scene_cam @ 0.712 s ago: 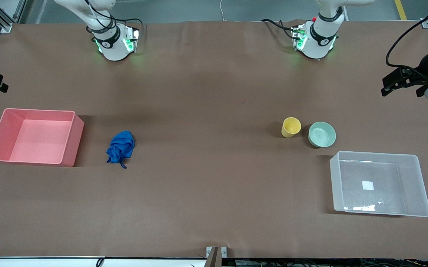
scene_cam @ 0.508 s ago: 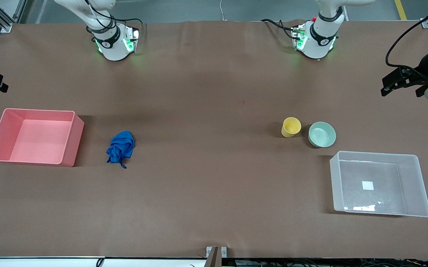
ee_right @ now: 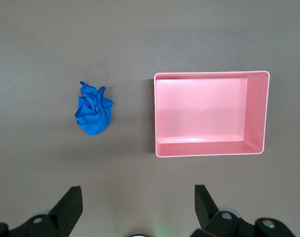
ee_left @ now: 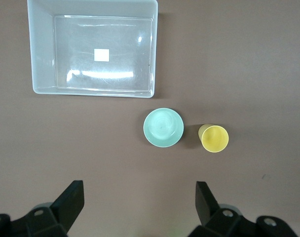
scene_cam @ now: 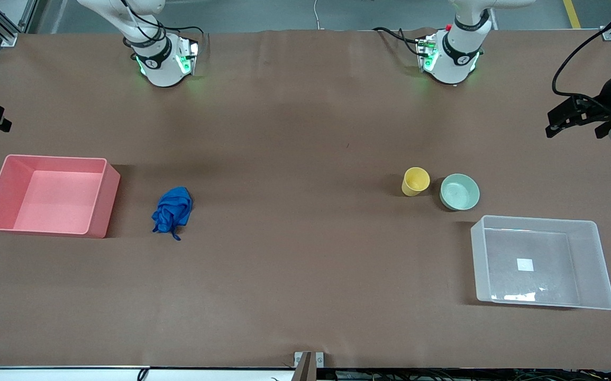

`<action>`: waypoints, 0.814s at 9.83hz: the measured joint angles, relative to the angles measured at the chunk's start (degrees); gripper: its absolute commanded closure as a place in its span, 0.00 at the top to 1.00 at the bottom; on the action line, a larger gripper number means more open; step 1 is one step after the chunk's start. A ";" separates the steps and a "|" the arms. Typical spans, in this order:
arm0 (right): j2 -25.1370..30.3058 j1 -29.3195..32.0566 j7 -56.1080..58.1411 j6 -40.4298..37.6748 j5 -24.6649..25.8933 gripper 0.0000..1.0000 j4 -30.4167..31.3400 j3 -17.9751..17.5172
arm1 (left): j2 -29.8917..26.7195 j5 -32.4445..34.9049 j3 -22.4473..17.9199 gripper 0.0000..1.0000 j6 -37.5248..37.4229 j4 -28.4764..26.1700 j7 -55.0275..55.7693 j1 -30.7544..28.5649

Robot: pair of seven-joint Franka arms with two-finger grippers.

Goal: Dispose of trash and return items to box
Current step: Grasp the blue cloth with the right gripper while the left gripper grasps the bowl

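The blue cloth wad [scene_cam: 172,211] lies on the table beside the pink bin, and shows in the right wrist view [ee_right: 93,116]. The yellow cup [scene_cam: 416,181] and the mint-green bowl [scene_cam: 459,191] stand upright side by side, also in the left wrist view: bowl, cup. The clear tub [scene_cam: 591,264] sits nearer the front camera than the bowl and has nothing in it [ee_left: 41,54]. My left gripper [ee_left: 139,196] is open and empty, high over the left arm's end of the table [scene_cam: 573,127]. My right gripper [ee_right: 138,200] is open and empty, high over the right arm's end.
An open pink bin [scene_cam: 101,206] with nothing in it stands at the right arm's end, beside the cloth, and shows in the right wrist view [ee_right: 209,150]. Brown paper covers the table. The two arm bases stand along the edge farthest from the front camera.
My left gripper has stayed in place. Nothing on the table has moved.
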State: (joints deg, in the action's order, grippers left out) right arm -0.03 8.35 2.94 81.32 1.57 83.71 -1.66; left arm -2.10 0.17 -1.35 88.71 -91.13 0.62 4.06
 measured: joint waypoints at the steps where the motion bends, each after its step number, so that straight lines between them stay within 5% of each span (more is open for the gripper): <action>1: -0.04 -0.01 0.13 0.00 -0.03 1.00 0.08 -0.14 | 0.02 0.01 -0.05 0.99 0.39 -0.72 -0.16 -0.39; 3: -0.42 -1.28 0.36 1.47 -0.14 1.00 2.46 -0.75 | 0.16 0.01 -0.53 0.99 3.89 -4.60 -1.39 -1.06; 8: -9.57 -9.79 -3.88 31.41 -0.11 1.00 24.88 -1.18 | 1.16 0.01 -4.19 1.00 29.58 -28.70 -1.70 0.41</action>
State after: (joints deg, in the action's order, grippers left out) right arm -9.60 -1.44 -0.93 112.73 1.46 108.59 -2.84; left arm -0.94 0.19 -5.54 118.29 -119.83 -1.09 4.47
